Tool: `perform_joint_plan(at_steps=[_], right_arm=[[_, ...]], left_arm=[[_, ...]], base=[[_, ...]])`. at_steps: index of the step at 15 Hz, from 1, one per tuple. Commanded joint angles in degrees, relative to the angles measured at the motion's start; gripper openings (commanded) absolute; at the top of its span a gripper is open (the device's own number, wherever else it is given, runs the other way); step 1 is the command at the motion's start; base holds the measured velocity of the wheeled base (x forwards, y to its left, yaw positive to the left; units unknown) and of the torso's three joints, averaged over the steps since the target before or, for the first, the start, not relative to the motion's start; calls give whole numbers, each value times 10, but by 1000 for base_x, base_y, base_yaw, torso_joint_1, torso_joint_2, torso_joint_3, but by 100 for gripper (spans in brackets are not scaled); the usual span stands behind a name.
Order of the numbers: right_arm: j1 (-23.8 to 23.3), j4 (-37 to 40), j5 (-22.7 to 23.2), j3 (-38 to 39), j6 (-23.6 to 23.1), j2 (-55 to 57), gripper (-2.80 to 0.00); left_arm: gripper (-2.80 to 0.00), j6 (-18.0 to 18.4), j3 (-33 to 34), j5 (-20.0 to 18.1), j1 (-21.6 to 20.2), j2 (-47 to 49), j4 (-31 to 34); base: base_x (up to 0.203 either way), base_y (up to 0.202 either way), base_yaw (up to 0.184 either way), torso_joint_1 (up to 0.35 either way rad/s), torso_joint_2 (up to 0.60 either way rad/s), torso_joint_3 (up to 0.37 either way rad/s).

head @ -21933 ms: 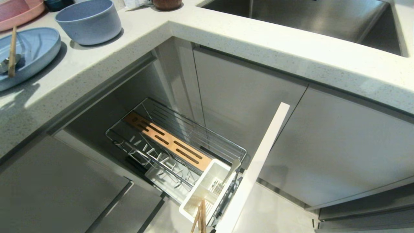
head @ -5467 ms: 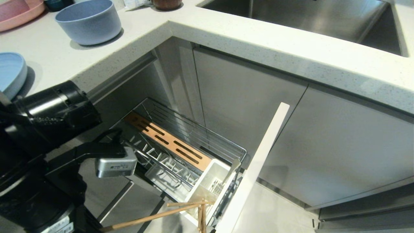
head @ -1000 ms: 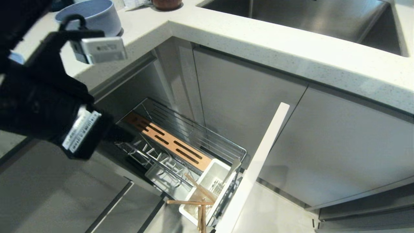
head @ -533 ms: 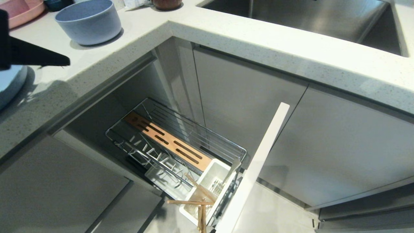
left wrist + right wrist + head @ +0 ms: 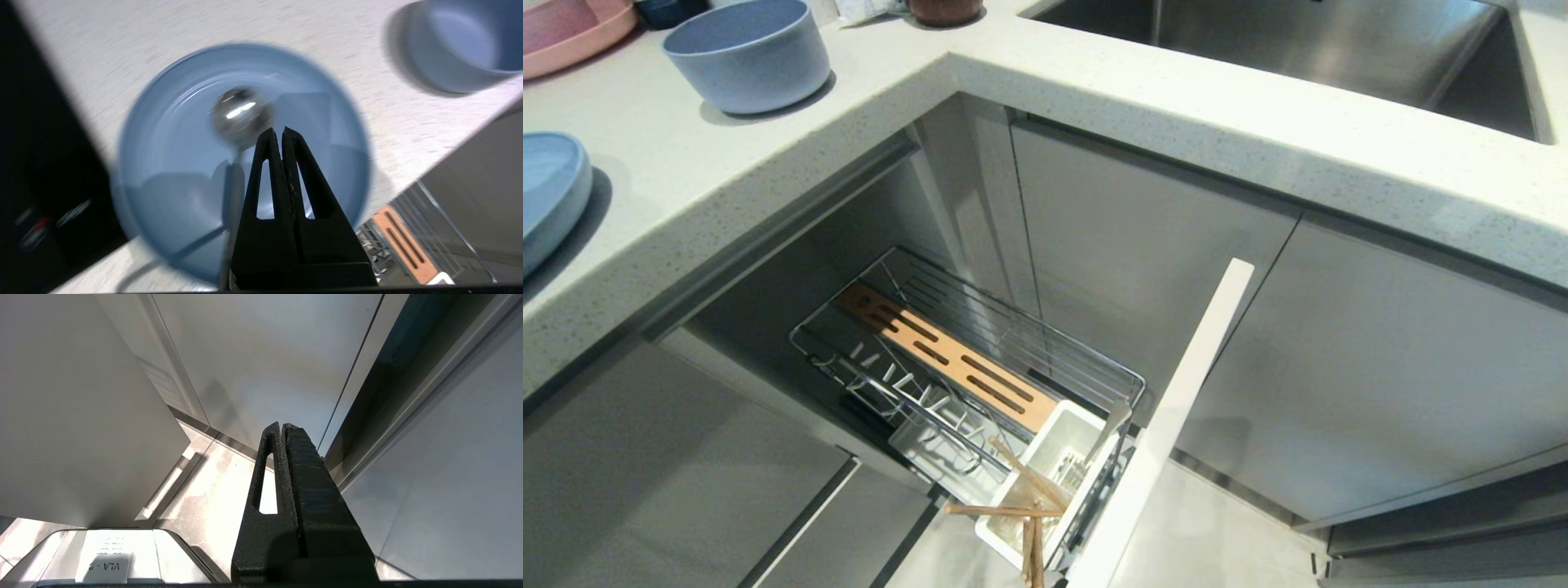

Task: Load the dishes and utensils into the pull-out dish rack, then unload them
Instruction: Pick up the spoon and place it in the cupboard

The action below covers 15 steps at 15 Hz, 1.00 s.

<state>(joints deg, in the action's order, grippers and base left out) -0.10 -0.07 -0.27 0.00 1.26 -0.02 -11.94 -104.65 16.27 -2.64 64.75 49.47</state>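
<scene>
The light-blue plate (image 5: 171,163) lies on the counter with the silver spoon (image 5: 239,112) in it. My left gripper (image 5: 280,130) hangs shut and empty just over the plate, beside the spoon's bowl. The light-blue bowl (image 5: 747,53) stands further back on the counter. Below the counter the pull-out dish rack (image 5: 890,278) is drawn out. The chopsticks (image 5: 1029,506) lean crossed in its white cup (image 5: 1045,482), next to the fork (image 5: 1094,449). Only the plate's edge (image 5: 547,188) shows in the head view, and neither arm does. My right gripper (image 5: 282,425) is shut, parked low by the cabinet fronts.
A pink plate (image 5: 568,28) sits at the counter's far left corner and the steel sink (image 5: 1298,49) is at the back right. The rack's tall front panel (image 5: 1168,425) juts out edge-on. A black surface (image 5: 41,183) borders the counter beside the plate.
My left arm has swung left out of the head view, from above the counter beside the plate to over the plate. The chopsticks stay in the cup.
</scene>
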Motion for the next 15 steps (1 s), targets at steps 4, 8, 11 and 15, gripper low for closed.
perform_joint_plan(at_steps=[4,8,11,15], right_arm=[[0,0,0,1,0,-2,-280],[0,0,0,1,0,-2,-280],[0,0,0,1,0,-2,-280],[0,0,0,1,0,-2,-280]], left_arm=[[0,-10,1,-101,-147,-18,118],[0,-10,6,-102,-147,-13,127],[0,-9,15,-126,-146,5,133],[0,-7,24,-152,-145,33,137]], base=[[0,0,0,0,0,0],[0,0,0,0,0,0],[0,0,0,0,0,0],[0,0,0,0,0,0]])
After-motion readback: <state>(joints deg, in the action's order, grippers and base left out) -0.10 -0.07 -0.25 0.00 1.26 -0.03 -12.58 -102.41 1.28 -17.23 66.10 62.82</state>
